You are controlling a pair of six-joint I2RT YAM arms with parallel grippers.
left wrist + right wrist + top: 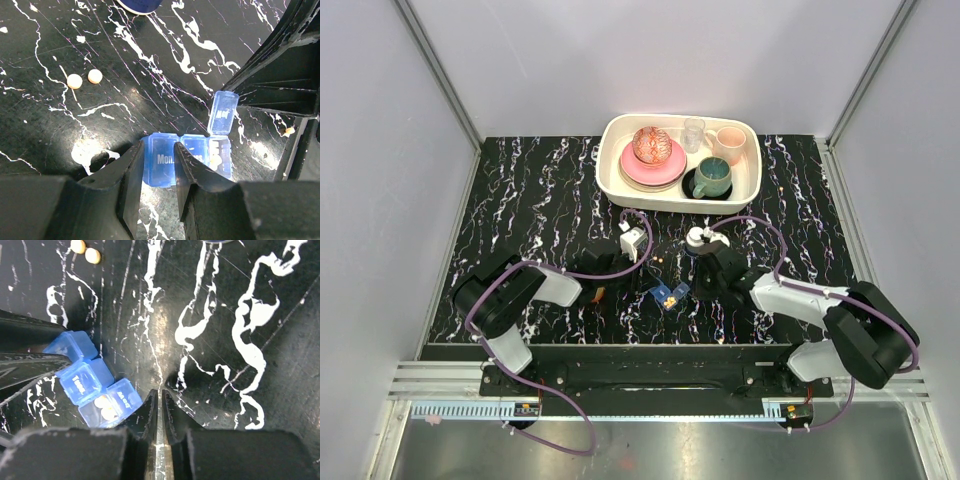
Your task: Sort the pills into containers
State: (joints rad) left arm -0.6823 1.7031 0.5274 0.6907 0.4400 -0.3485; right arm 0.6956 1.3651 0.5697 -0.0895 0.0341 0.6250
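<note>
Sorting looks partway: left gripper (pixel 158 147) clamps the pill box (pixel 197 152), right gripper (pixel 159 395) closed on nothing, two loose pills (pixel 74 81) lie beyond.

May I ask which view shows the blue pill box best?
Left wrist view: the pill box sits central, one lid open, pills visible. Right wrist view shows it lower left; top view, a blue speck.

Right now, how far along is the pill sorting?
Early on. Done: a few pills lie in the open compartment of the blue pill box. In hand: the left gripper is shut on the box; the right gripper is shut, nothing visible between its fingers. Left: at least two loose pills on the table.
</note>
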